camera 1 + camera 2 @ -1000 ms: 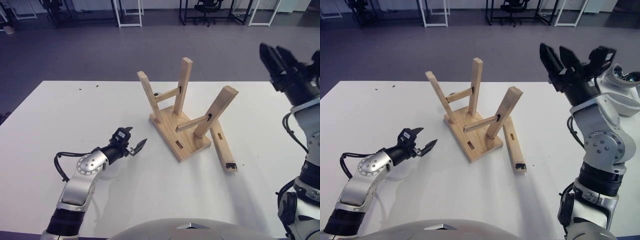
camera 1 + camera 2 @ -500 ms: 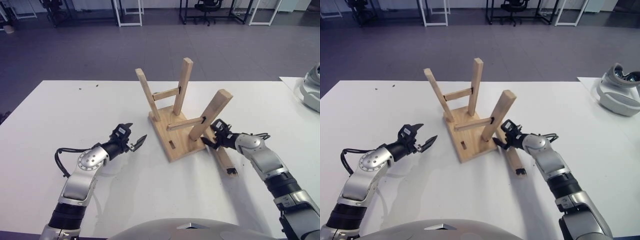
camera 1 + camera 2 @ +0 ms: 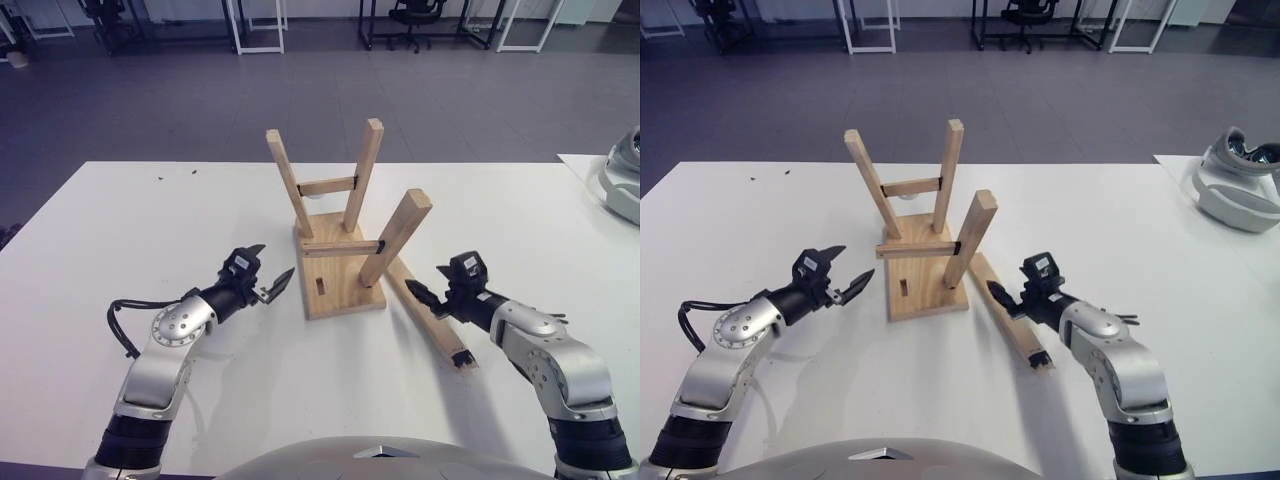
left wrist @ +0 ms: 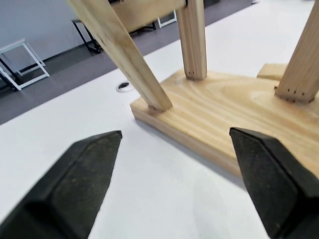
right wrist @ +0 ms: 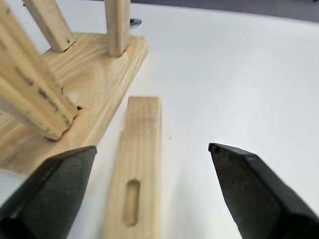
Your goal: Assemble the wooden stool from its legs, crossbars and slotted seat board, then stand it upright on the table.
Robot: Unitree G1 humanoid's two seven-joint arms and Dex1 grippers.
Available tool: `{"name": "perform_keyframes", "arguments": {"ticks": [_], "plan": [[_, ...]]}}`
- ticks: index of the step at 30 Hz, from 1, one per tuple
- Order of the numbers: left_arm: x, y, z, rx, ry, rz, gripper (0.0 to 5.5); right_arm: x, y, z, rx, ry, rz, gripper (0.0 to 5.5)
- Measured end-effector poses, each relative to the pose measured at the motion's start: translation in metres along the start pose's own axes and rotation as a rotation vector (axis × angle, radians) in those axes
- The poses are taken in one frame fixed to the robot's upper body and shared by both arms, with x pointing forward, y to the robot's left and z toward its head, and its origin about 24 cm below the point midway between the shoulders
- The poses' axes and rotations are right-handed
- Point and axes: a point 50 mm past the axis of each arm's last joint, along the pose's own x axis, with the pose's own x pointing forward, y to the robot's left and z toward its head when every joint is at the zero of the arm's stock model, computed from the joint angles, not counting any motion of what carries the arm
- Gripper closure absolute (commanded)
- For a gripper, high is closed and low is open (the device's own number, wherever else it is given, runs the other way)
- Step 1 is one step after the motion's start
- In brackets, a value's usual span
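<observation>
Withdrawn from the stool (image 3: 340, 215), our right gripper (image 3: 425, 279) hovers open over the loose leg (image 3: 437, 326), toward the tabletop's (image 3: 120, 220) right edge; our left gripper (image 3: 276, 262) gapes beside the seat board (image 3: 341, 294).

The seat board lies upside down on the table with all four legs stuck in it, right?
No: only three legs stand in the seat board; the fourth leg lies loose on the table beside it, as the left eye view shows.
</observation>
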Motion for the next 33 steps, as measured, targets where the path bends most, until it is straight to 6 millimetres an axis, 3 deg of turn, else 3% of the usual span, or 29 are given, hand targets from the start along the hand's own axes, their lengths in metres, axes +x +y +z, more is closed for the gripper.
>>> {"name": "perform_keyframes", "arguments": {"ticks": [4, 8, 12, 19, 24, 25, 27, 28, 29, 30, 33], "plan": [[-0.002, 0.002, 0.006, -0.005, -0.019, 0.016, 1.52, -0.004, 0.002, -0.002, -0.003, 0.060, 0.005, 1.29], [-0.001, 0.003, 0.006, -0.008, -0.013, 0.022, 1.52, -0.003, 0.008, -0.021, -0.016, 0.178, 0.041, 1.29], [-0.002, 0.007, 0.015, -0.007, -0.047, 0.050, 1.52, -0.004, -0.001, -0.027, -0.023, 0.228, -0.004, 2.01], [0.004, 0.026, 0.072, -0.044, -0.275, 0.148, 1.52, -0.004, -0.014, -0.030, -0.111, 0.247, -0.049, 3.35], [0.008, 0.033, 0.112, -0.074, -0.421, 0.170, 1.52, 0.000, -0.034, -0.025, -0.195, 0.185, -0.107, 3.43], [0.011, 0.032, 0.122, -0.130, -0.473, 0.151, 1.52, 0.001, -0.048, -0.014, -0.211, 0.114, -0.167, 3.43], [0.019, 0.026, 0.146, -0.248, -0.595, 0.065, 1.52, -0.004, -0.072, 0.055, -0.316, -0.186, -0.285, 3.43], [0.022, 0.024, 0.159, -0.327, -0.660, 0.017, 1.52, -0.010, -0.072, 0.096, -0.399, -0.355, -0.297, 3.43], [0.026, 0.024, 0.170, -0.409, -0.717, -0.032, 1.52, -0.017, -0.063, 0.133, -0.502, -0.505, -0.266, 3.43], [0.028, 0.025, 0.180, -0.487, -0.761, -0.074, 1.52, -0.019, -0.047, 0.156, -0.598, -0.608, -0.199, 3.43], [0.036, 0.026, 0.210, -0.670, -0.870, -0.227, 1.52, -0.013, 0.018, 0.185, -0.826, -0.788, 0.104, 3.43]]}}
